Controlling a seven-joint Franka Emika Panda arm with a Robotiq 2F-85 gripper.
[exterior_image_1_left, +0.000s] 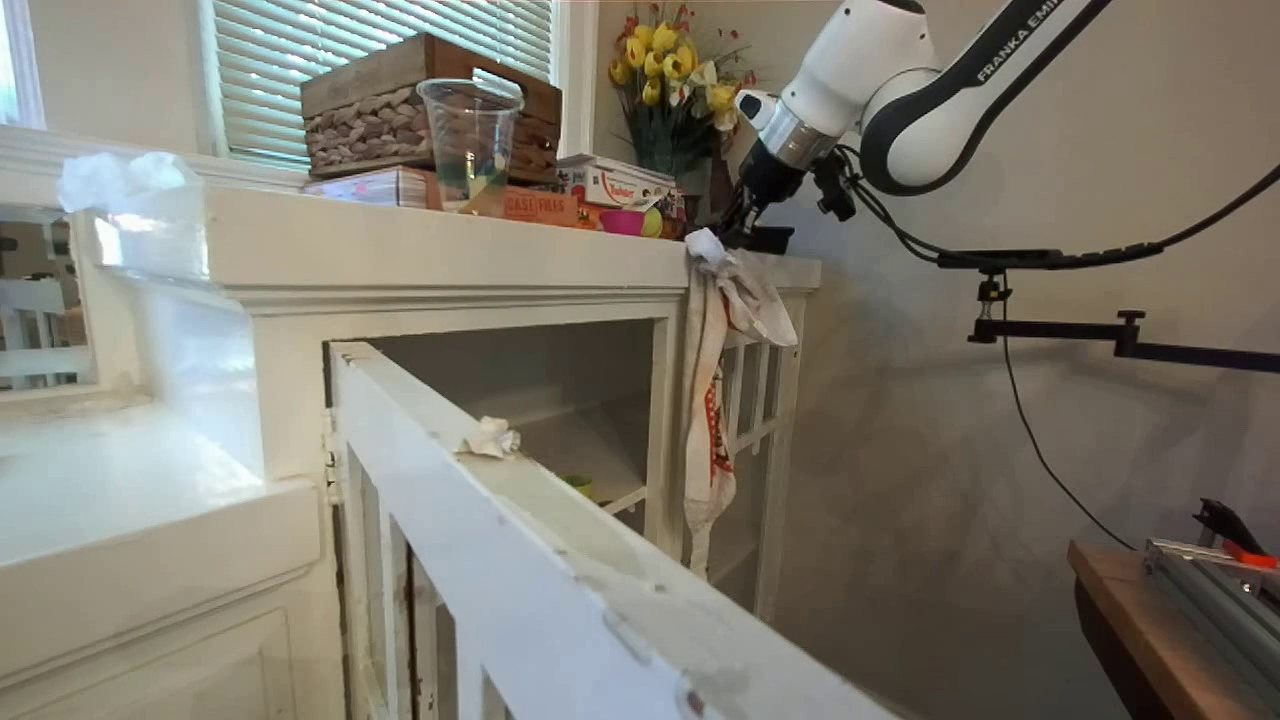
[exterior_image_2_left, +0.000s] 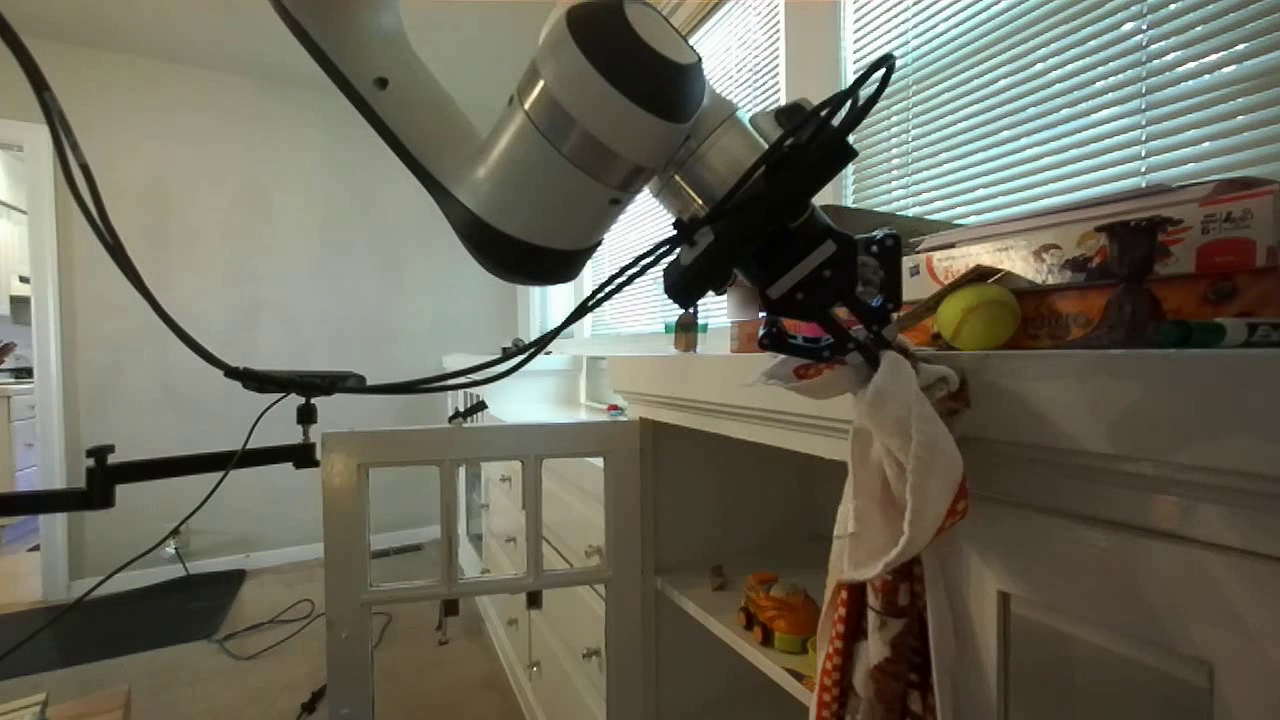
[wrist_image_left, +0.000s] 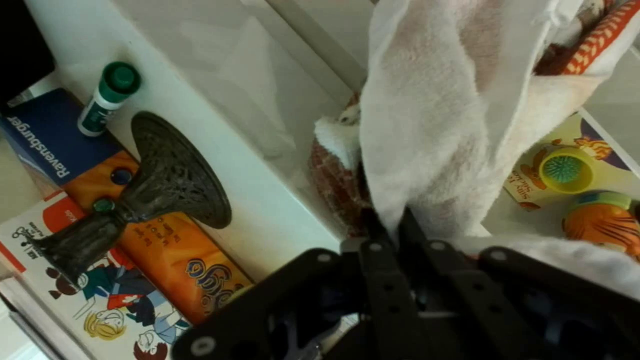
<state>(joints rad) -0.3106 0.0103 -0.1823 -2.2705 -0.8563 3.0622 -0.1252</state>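
Observation:
A white towel with a red and brown pattern hangs from my gripper in both exterior views, the towel (exterior_image_1_left: 712, 420) draping down the cabinet front. The gripper (exterior_image_1_left: 738, 228) is at the edge of the white cabinet top (exterior_image_1_left: 450, 250). In an exterior view the gripper (exterior_image_2_left: 872, 350) pinches the upper part of the towel (exterior_image_2_left: 900, 460). In the wrist view the fingers of the gripper (wrist_image_left: 391, 227) are nearly together, with a fold of the towel (wrist_image_left: 430, 115) between them. The towel hides part of the open cabinet's shelf.
A cabinet door (exterior_image_2_left: 625, 500) stands open. An orange toy truck (exterior_image_2_left: 780, 610) is on the shelf. A tennis ball (exterior_image_2_left: 978, 316), a dark metal candlestick (wrist_image_left: 165, 175), a green marker (wrist_image_left: 110, 95) and game boxes (wrist_image_left: 170, 260) stand near the gripper. A clear cup (exterior_image_1_left: 470, 140) and flowers (exterior_image_1_left: 665, 70) are on top.

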